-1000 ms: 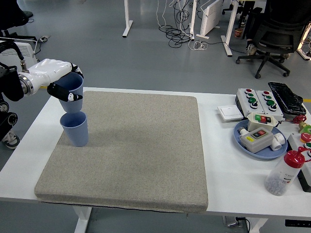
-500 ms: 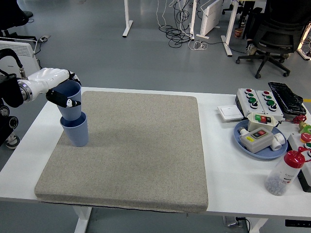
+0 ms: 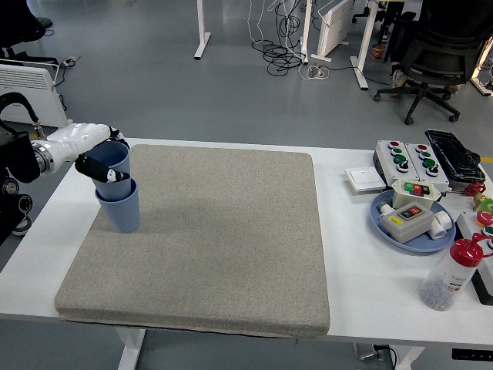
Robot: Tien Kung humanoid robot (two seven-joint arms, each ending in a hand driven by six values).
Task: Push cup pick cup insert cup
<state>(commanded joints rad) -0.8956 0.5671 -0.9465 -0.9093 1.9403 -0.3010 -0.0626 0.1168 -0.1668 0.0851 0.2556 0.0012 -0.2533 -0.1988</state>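
**Upper cup sunk into the lower one at the mat's left edge**

A white table (image 3: 347,254) in an open workspace with grey flooring carries a large grey mat (image 3: 204,235). At the mat's far left stands a blue cup (image 3: 120,208), upright, and a second blue cup (image 3: 113,164) sits nested in its mouth, its upper part showing above the lower rim. The left hand (image 3: 98,158) comes in from the left edge with its fingers curled around the upper cup, dark fingertips pressed against the cup's front wall.

On the table's right side, a blue dish (image 3: 412,230) holds a couple of white plastic containers. Behind it lies a grey control box (image 3: 406,159) with coloured buttons, and near the front right stands a clear bottle (image 3: 450,275) with a red cap, holding dark bits.

A second ago the upper cup hung clear above the lower one; half a second ago its base had just entered. Now it sits deeper, and the hand has dropped with it.
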